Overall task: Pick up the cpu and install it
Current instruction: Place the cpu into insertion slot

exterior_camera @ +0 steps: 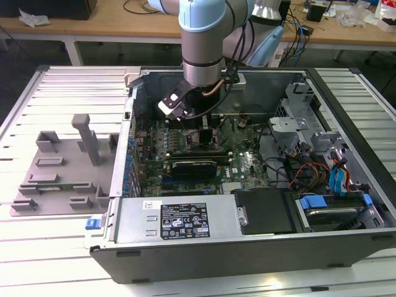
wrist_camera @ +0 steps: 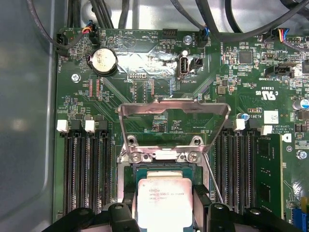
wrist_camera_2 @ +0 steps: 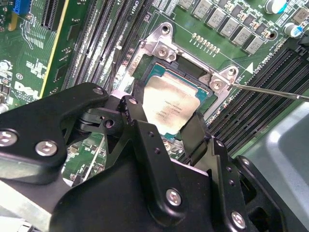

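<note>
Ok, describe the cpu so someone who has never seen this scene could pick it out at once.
Inside the open computer case, on the green motherboard, find the raised metal bracket between the banks of long black memory slots. At its hinge, the cpu sits between the black fingers of the hand. It is the one flat, silvery square plate there.
</note>
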Controlling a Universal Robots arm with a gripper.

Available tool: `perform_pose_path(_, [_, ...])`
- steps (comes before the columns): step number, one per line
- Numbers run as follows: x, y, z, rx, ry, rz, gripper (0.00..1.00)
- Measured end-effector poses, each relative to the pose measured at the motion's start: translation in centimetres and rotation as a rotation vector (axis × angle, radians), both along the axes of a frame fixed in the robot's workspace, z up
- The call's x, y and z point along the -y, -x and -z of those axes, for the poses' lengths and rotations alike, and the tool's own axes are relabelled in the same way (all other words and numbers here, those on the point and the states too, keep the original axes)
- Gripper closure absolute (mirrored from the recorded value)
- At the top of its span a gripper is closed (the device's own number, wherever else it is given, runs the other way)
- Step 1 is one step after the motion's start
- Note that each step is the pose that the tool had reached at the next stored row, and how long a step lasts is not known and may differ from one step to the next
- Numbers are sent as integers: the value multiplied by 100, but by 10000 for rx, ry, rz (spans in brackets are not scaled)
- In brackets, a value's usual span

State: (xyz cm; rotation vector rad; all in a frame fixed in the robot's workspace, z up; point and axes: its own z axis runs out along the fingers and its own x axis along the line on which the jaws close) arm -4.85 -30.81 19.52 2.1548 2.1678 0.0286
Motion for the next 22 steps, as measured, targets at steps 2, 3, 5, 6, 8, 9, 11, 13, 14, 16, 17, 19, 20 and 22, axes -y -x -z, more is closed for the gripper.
perform_pose_path(2, [0, 0, 0, -1, -1, 0, 45])
perform_pose_path(3, [0, 0, 0, 1, -1, 0, 45])
perform_pose_path(5, [0, -2, 1, -1, 0, 11, 45])
perform_pose_path(6, [0, -3, 1, -2, -1, 40, 45])
perform_pose_path(8, [0, -3, 1, 0, 0, 45, 45])
perform_pose_path(9, [0, -4, 2, 0, -1, 48, 45])
perform_pose_path(11, [0, -4, 2, 4, 0, 51, 45])
perform_pose_path(13, [0, -4, 2, 2, -1, 55, 44])
perform_pose_path(14, [0, -4, 2, 2, -4, 58, 38])
perform_pose_path(16, [0, -4, 2, 1, -2, 64, 38])
perform_pose_path(17, [0, -4, 2, 1, -34, 65, 38])
perform_pose_path(19, [0, -4, 0, 0, -142, 64, 38])
perform_pose_path(20, [0, -4, 0, 0, -143, 64, 38])
perform_pose_path(22, [0, -4, -18, -1, -142, 64, 38])
